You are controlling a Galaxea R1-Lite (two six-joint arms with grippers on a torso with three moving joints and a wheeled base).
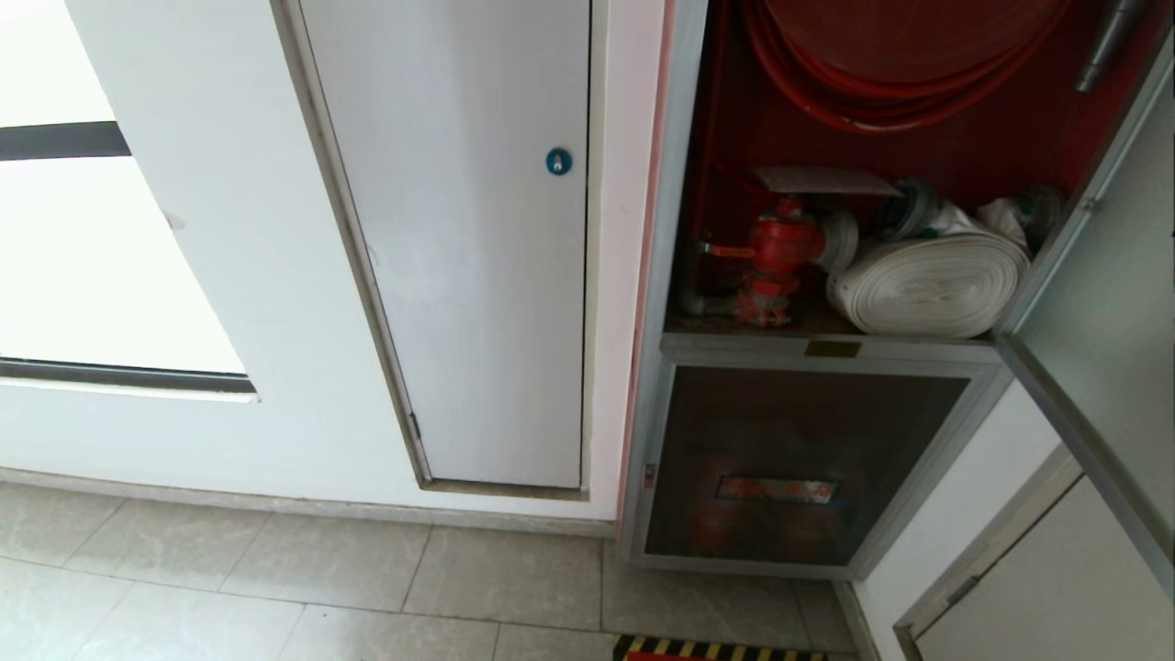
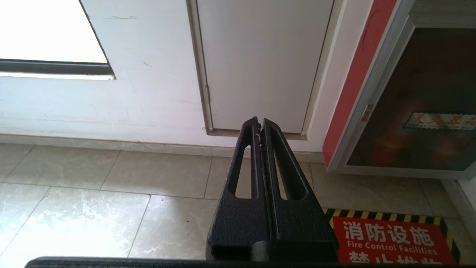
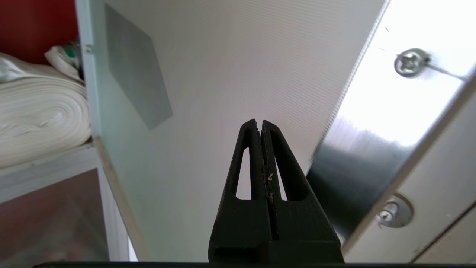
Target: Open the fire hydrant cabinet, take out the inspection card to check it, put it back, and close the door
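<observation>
Both wrist views alone show gripper: right gripper point(image 3: 259, 124) facing door point(image 3: 230, 93).

Both end effectors point(image 2: 259, 124) point(image 3: 259, 126) are matte black, tapered, with slotted fingers.

Red floor sign point(image 2: 390, 242), just right of the left gripper point(image 2: 259, 124): "消防设施", "Fire Control Facilities". Lower door label point(image 2: 440, 121): illegible.
</observation>
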